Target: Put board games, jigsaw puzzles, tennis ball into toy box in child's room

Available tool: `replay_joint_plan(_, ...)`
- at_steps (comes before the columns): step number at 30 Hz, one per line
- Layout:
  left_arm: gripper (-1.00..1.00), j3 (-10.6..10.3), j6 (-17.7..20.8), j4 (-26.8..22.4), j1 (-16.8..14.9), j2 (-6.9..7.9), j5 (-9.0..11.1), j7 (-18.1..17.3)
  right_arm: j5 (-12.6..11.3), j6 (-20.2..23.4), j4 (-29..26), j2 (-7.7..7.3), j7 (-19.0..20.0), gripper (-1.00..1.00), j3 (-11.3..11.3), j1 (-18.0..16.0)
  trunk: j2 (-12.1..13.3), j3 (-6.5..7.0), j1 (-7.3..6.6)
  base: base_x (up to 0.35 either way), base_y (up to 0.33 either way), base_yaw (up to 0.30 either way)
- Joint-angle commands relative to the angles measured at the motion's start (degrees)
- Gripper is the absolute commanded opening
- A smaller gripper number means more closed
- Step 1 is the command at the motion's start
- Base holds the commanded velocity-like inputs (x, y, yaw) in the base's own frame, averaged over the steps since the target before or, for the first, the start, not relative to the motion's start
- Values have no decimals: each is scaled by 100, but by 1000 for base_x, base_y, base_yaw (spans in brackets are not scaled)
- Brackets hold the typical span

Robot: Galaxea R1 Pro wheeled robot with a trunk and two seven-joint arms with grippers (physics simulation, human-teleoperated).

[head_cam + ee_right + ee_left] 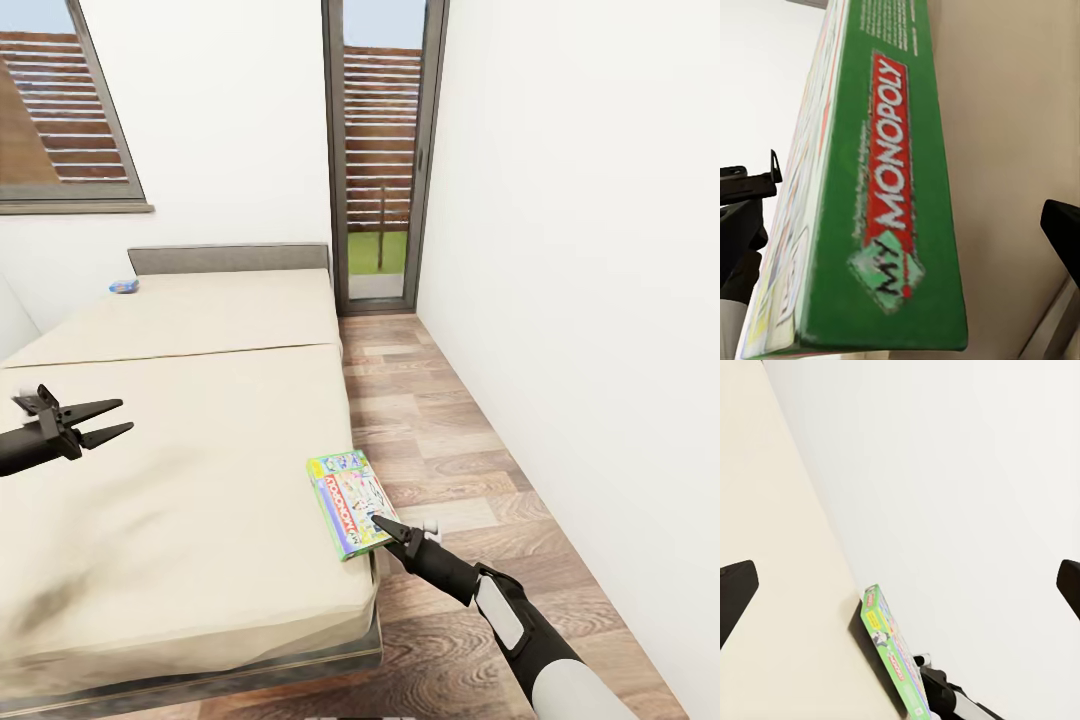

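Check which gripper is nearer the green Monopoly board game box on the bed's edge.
Right. The right gripper sits at the green Monopoly board game box, open around its near corner. The left gripper hovers open over the beige mattress, well across the bed.

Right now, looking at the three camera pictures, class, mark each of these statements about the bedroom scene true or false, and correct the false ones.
1. The green board game lies at the bed's edge nearest the wooden floor. True.
2. The right gripper has lifted the green board game clear of the mattress. False: the box rests on the bed, the open gripper close at its near end.
3. A small blue board game lies near the headboard. True.
4. The left gripper holds a tennis ball. False: it is open and empty above the mattress.
5. The green box's side reads SKIP-BO. False: the right wrist view shows MONOPOLY.
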Motion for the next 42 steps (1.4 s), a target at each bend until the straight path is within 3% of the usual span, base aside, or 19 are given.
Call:
replay_joint_plan(1, 100, 0, 29, 4, -6, -2, -2, -16, -27, 66, 3, 138, -12, 100, 31, -1, -2, -5, -1, 0, 0, 0)
replay_joint_plan(3, 100, 0, 29, 4, -6, -3, -2, -16, -28, 65, 3, 138, -12, 100, 31, -1, -2, -5, -1, 0, 0, 0)
replay_joint_plan(4, 100, 0, 29, 4, -4, -4, -2, -16, -28, 64, 3, 138, -12, -100, 31, -1, -2, -5, -1, 0, 0, 0)
replay_joint_plan(42, 100, 0, 29, 4, -4, -2, -3, -16, -25, 59, -2, 146, -12, -100, 31, -1, -2, -5, -1, -44, 0, 0)
